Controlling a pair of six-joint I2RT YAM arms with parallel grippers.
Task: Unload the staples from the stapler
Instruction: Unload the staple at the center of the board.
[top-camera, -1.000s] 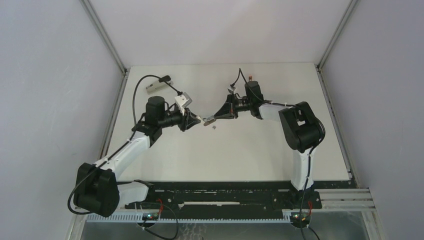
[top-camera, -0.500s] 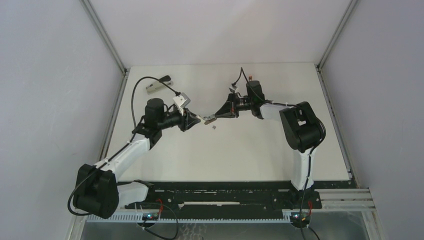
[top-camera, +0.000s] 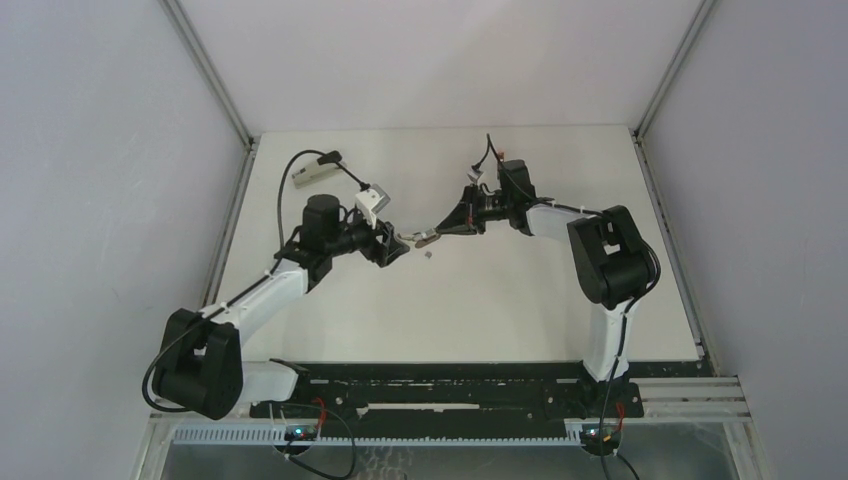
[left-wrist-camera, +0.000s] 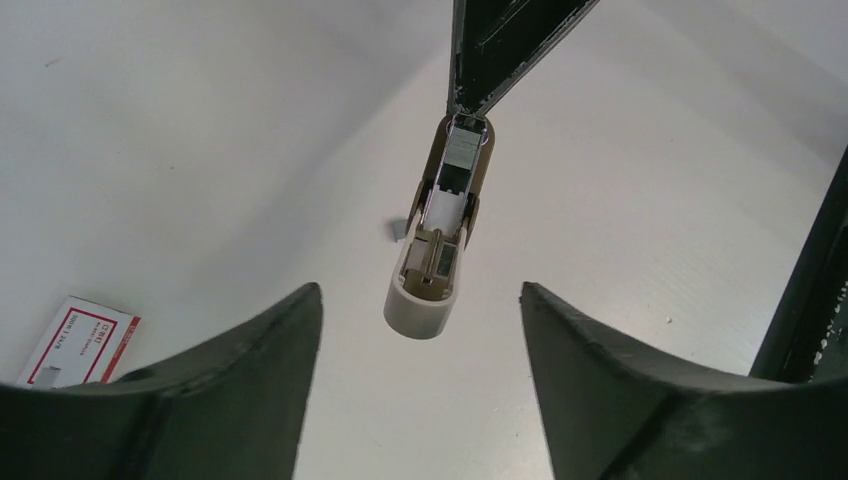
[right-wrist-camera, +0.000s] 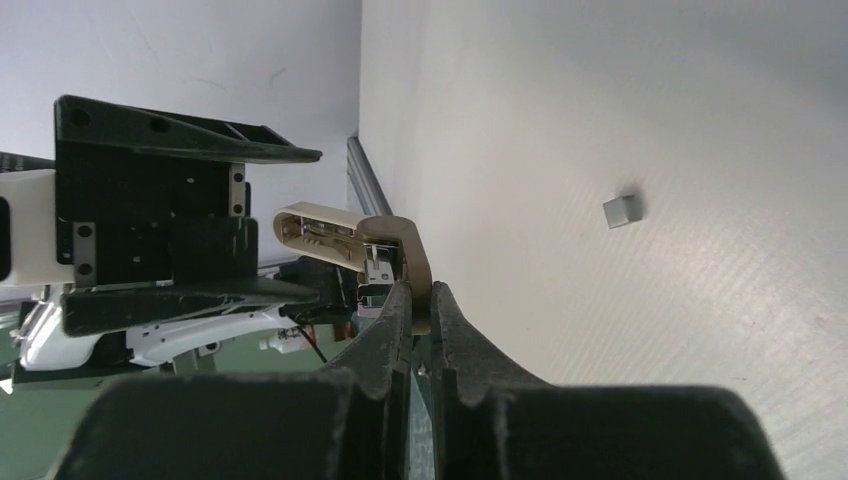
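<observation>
Over the middle of the table (top-camera: 520, 310), my right claw (right-wrist-camera: 418, 300) is clamped on the rear of the stapler (left-wrist-camera: 432, 262), which seems to hang clear of the surface. Its front end points at my left claw (left-wrist-camera: 420, 288), whose fingers are spread wide on either side and touch nothing. A small grey block (right-wrist-camera: 620, 210), which I take for staples, lies on the table just beside it. The stapler's channel faces the left camera with metal parts inside; I cannot tell whether any staples remain. I would hold the right grip firm and level, bring the left fingers in slowly and centred, and close only on the inner part, not the shell, so nothing twists free.
</observation>
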